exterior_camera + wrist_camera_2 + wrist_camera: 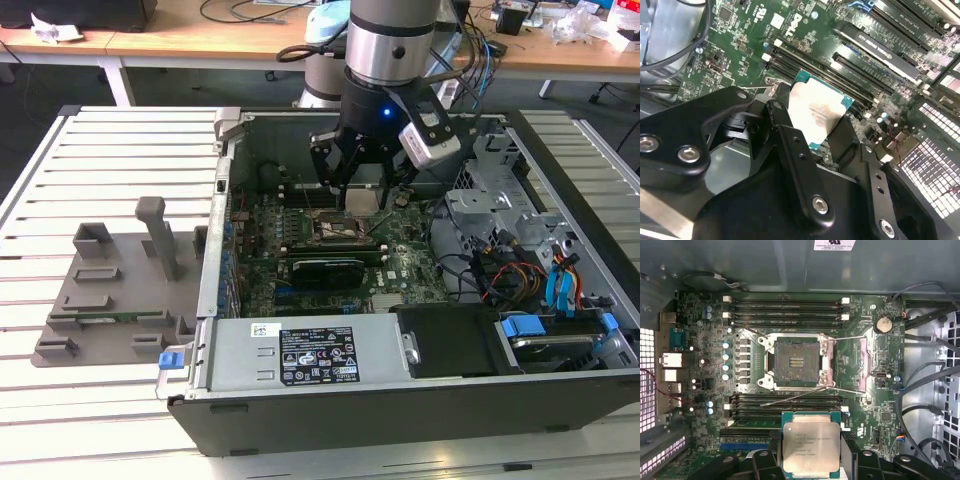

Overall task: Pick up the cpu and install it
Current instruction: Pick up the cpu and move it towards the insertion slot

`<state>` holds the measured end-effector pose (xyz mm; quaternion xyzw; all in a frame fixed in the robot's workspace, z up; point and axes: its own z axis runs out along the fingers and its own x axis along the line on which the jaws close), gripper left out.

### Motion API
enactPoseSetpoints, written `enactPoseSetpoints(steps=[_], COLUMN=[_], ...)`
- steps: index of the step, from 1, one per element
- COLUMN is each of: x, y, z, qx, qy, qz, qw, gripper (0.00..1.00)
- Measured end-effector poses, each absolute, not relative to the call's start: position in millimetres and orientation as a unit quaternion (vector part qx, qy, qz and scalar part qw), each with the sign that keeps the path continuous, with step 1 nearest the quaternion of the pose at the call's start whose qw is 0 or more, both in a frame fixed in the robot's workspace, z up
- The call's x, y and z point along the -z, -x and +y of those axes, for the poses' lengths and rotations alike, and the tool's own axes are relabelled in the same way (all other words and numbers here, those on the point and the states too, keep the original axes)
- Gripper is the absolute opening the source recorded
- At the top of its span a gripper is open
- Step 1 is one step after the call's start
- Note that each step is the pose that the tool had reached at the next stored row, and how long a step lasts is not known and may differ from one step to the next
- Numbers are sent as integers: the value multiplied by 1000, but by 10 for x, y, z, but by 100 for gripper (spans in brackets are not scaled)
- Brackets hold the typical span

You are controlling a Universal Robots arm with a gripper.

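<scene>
The pickup looks done: the cpu (811, 442) is clamped flat, metal top up, between the fingers of the claw (811, 455). It hangs above the motherboard (870, 405), near the socket (797, 361). Installing is left, I'd say, since the socket lies open and empty. In the exterior view the arm (390, 40) comes straight down into the case (560, 180), wrist low over the board.

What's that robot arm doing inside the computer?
The arm's gripper is holding the cpu by its edges, above the green motherboard inside the open computer case. The socket on the board is open and empty, so the chip is picked up but not put in yet.
</scene>
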<state>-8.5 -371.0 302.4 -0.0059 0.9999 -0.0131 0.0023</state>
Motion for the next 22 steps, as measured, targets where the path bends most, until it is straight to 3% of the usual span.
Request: enactPoseSetpoints(steps=[13, 22], x=[-2927, -2920], y=[164, 172], z=[-3351, -3345], qx=[15, 16], qy=[6, 6], qz=[1000, 1000], qw=[2, 2], gripper=[55, 55])
